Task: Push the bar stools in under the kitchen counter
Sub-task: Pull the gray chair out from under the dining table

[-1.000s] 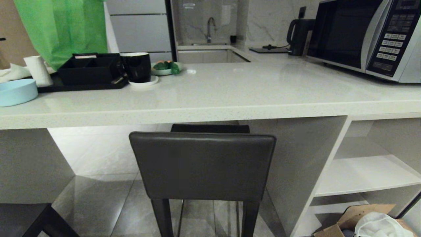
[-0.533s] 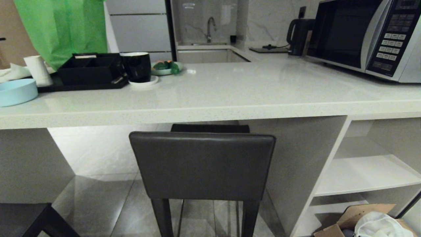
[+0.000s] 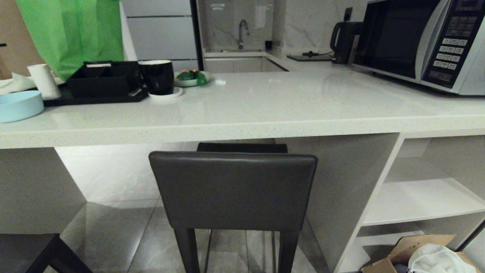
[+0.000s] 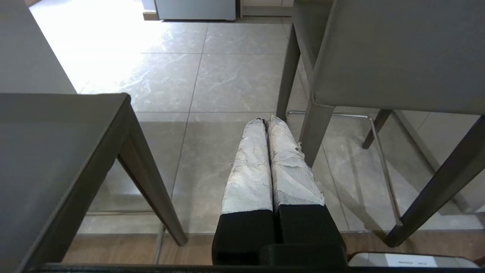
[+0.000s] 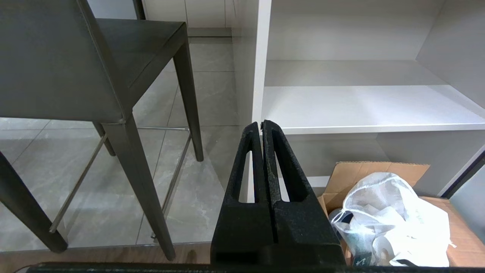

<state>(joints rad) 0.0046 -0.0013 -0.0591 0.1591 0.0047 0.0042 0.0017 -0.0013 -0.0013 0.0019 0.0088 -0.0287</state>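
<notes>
One bar stool (image 3: pixel 233 189) stands straight ahead, its dark backrest facing me just below the kitchen counter (image 3: pixel 242 129), its seat partly under the slab. The same stool (image 4: pixel 394 57) shows in the left wrist view and again as a stool (image 5: pixel 64 64) in the right wrist view. A second bar stool (image 3: pixel 30 252) shows only a seat corner at the lower left; its seat (image 4: pixel 49 163) fills one side of the left wrist view. My left gripper (image 4: pixel 266 120), wrapped in pale tape, is shut and empty between both stools. My right gripper (image 5: pixel 261 124) is shut and empty beside the open shelves (image 5: pixel 360 106).
On the counter stand a black tray with boxes (image 3: pixel 102 81), a black mug (image 3: pixel 159 77), a pale blue bowl (image 3: pixel 19 106), a microwave (image 3: pixel 424 41) and a kettle (image 3: pixel 343 40). A cardboard box with a white bag (image 5: pixel 394 216) sits on the floor by the shelves.
</notes>
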